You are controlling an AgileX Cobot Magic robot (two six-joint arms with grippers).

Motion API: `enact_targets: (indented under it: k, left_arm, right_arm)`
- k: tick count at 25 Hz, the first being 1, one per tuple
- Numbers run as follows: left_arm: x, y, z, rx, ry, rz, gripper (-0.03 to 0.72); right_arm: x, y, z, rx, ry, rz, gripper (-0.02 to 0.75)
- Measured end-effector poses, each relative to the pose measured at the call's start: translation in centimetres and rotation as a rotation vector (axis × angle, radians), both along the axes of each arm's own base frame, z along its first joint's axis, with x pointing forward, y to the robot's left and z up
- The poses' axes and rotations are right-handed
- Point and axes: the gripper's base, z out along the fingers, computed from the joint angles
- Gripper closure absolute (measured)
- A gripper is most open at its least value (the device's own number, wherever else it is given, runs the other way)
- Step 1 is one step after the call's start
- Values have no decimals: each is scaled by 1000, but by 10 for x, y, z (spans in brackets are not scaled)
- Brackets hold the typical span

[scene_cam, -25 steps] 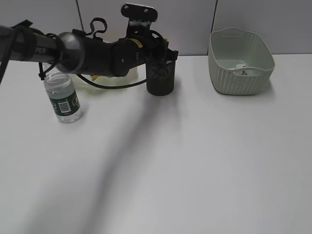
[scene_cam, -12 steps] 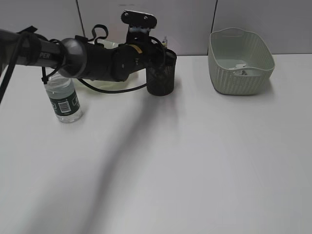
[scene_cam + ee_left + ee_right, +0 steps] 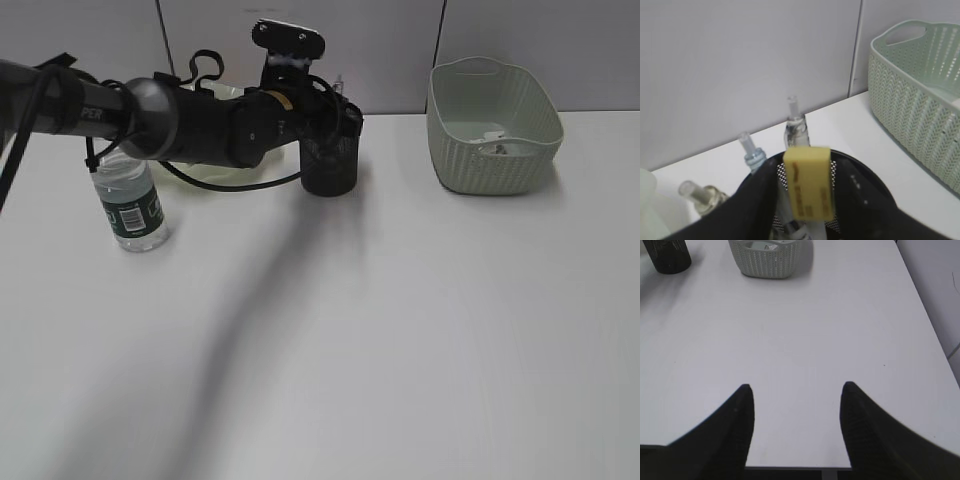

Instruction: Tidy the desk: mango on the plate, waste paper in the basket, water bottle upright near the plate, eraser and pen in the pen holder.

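Observation:
My left gripper [image 3: 336, 112] hangs over the black mesh pen holder [image 3: 330, 165] at the back of the desk [image 3: 380, 320]. In the left wrist view a yellow eraser [image 3: 807, 182] sits between the jaws of the left gripper [image 3: 809, 200], above the holder's mouth [image 3: 862, 177]. A thin gap shows on each side of it. A clear pen [image 3: 795, 125] stands in the holder. The water bottle [image 3: 128, 200] stands upright beside the plate [image 3: 232, 172], which the arm mostly hides. The mango is hidden. Waste paper [image 3: 497, 145] lies in the basket [image 3: 495, 125]. My right gripper [image 3: 796, 390] is open over bare desk.
A grey wall runs close behind the holder and the basket [image 3: 920, 95]. In the right wrist view the basket [image 3: 771, 262] and the holder [image 3: 670, 255] stand far off, and the desk's front edge [image 3: 790, 467] lies just below the fingers.
The left arm barely moved and stayed over the pen holder. Its jaws have parted slightly. The right gripper has not moved.

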Motion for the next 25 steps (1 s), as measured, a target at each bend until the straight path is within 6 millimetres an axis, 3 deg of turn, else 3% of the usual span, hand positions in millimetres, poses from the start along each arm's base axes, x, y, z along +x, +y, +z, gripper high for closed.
enact_targets:
  k: [5, 14, 18, 25]
  left_arm:
    - [0, 0, 0, 2, -1, -1, 252]
    - [-1, 0, 8, -3, -4, -3, 217]
    - [-3, 1, 26, -10, -9, -8, 216]
    - [-15, 6, 78, -18, -5, -31, 220]
  right_arm:
    - [0, 0, 0, 0, 0, 0, 296]
    - [0, 0, 0, 0, 0, 0, 295]
    - [0, 0, 0, 0, 0, 0, 295]
    - [0, 0, 0, 0, 0, 0, 296]
